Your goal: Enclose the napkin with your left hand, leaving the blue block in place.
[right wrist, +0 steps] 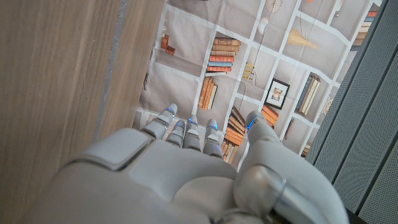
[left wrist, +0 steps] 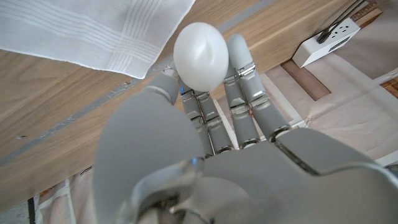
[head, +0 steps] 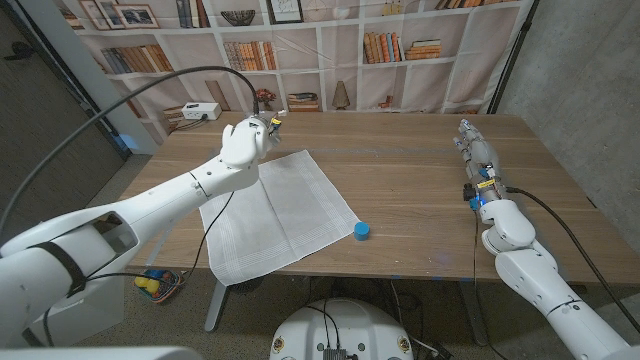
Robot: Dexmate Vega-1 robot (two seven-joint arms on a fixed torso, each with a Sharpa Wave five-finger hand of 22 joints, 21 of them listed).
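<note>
The left hand (head: 245, 140), fingers closed on a white egg-shaped object, hovers just beyond the napkin (head: 275, 212)'s far corner, well apart from the blue block (head: 362, 231) at the opposite corner, likely to spare it.

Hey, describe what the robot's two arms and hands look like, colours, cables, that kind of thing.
Both arms have glossy white rounded shells with dark seams at the joints. The left arm has a black band near the shoulder and a black cable arching over it; the left hand is grey with segmented fingers. The right arm carries a black cable, and blue markings sit by the wrist of the right hand.
</note>
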